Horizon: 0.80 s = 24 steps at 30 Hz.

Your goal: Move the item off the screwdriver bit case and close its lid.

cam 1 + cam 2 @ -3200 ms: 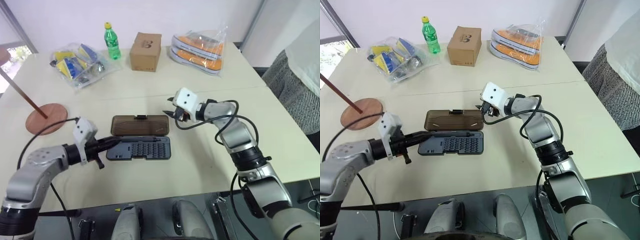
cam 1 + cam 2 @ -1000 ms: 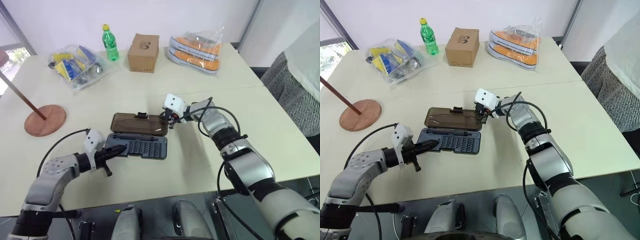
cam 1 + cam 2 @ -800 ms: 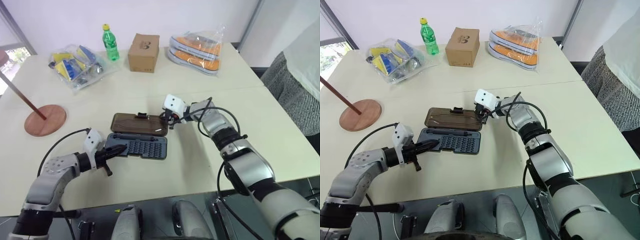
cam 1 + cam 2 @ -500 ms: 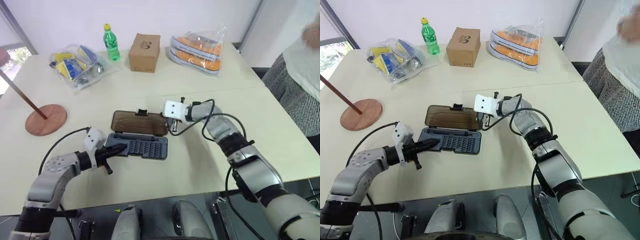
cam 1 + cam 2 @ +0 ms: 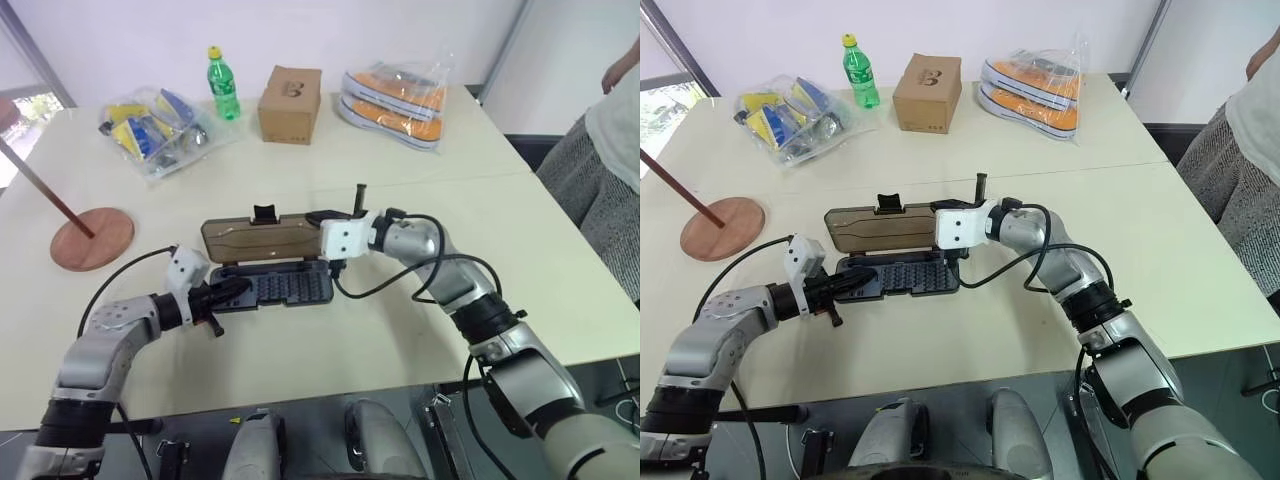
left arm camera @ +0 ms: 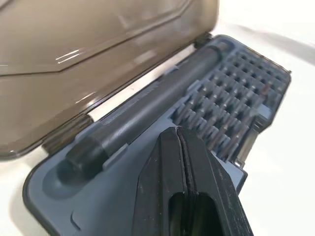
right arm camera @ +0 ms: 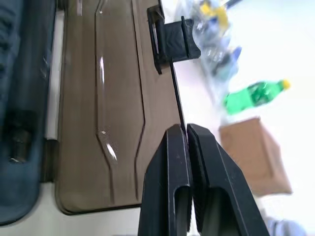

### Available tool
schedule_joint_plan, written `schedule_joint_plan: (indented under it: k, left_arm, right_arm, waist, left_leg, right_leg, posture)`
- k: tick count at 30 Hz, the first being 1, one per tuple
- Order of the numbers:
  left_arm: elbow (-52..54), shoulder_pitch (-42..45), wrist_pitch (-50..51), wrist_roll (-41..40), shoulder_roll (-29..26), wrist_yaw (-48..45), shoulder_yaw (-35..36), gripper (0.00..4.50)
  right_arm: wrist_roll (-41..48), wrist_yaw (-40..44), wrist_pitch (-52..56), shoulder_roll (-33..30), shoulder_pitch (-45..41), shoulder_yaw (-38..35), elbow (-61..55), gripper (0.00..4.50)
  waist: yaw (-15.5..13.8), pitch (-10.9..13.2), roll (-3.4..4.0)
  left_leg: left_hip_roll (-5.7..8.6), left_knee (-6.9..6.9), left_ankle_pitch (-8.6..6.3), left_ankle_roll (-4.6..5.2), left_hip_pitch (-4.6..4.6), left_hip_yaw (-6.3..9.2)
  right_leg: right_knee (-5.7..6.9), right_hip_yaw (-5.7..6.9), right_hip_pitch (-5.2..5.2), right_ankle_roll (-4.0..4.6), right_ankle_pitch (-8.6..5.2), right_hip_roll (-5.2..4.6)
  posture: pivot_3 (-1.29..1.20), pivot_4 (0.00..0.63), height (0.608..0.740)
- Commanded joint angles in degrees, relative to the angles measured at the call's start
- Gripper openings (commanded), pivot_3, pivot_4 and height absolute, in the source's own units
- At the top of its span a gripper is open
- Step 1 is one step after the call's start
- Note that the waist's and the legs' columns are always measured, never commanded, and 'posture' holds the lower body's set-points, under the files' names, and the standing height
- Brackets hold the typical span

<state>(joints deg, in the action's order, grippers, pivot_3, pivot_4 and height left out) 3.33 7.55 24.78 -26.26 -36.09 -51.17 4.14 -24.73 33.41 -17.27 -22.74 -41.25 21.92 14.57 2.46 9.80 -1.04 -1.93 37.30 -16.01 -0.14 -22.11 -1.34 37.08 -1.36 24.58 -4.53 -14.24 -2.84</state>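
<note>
Table (image 5: 420, 330): your work surface. At its far edge, from 10 to 1 o'clock, stand a bag of packets (image 5: 155, 125), a green bottle (image 5: 222, 84), a cardboard box (image 5: 290, 91) and bagged orange shoes (image 5: 395, 95). None of them concern the task.
Item (image 5: 92, 238): the wooden stand rests on the bare table at 9 o'clock of the case, well apart from it. You may judge the first half of the task done.
Screwdriver bit case (image 5: 275, 286): the grey tray lies flat at the table's centre, its bits and driver handle uncovered.
Lid (image 5: 262, 238): tilted up on its hinge at 12 o'clock of the tray, latch uppermost. One second earlier it lay flat on the table behind the tray. Closing is under way but not finished; the lid has yet to swing over and latch.
Right gripper (image 7: 187, 129): its fingers are pinched together on the lid's right-hand edge, the thin panel caught between them. It now stands rolled, at about the same height as a second ago, when it was already at the lid's right end.
Left gripper (image 6: 176, 132): fingers pressed together, holding nothing, tips resting on the tray's left end at 9 o'clock, apparently steadying it. Its place matches the earlier frame.
Person (image 5: 615, 140): standing past the table at 3 o'clock, uninvolved.
</note>
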Motion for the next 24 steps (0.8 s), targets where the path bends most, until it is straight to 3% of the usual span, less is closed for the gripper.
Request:
schedule_joint_plan:
  k: [1, 11, 24]
  left_arm:
    - [-0.4, 0.5, 0.3, 0.4, -0.5, -0.3, 0.5, 0.00]
    - [0.7, 2.2, 2.4, -0.5, -0.9, -1.5, 0.3, 0.00]
    - [15.3, 5.9, 9.1, -9.8, -3.4, -4.1, 3.3, 0.00]
  right_arm:
    - [-0.2, -3.3, -2.3, 0.2, -0.2, -1.6, -5.2, 0.06]
    - [-0.4, -2.5, -0.6, -0.8, 2.8, -1.5, -7.3, 0.06]
    - [-0.8, -2.7, -2.1, -0.5, 2.1, -0.5, -4.7, 0.06]
  waist:
    - [0.0, 0.0, 0.00]
    - [0.0, 0.0, -0.01]
    - [0.1, 0.0, -0.05]
  left_leg:
    - [0.00, 0.00, 0.00, 0.00, 0.00, 0.00]
    - [0.00, 0.00, 0.00, 0.00, -0.02, -0.01]
    - [0.00, 0.01, 0.00, 0.00, -0.08, 0.00]
  right_leg:
    - [0.00, 0.00, 0.00, 0.00, 0.00, 0.00]
    - [-0.01, 0.00, 0.01, 0.00, 0.00, 0.06]
    - [-0.03, 0.00, 0.03, 0.00, -0.01, 0.07]
  posture:
    - [0.00, 0.150, 0.740]
    - [0.00, 0.150, 0.740]
    - [0.00, 0.150, 0.740]
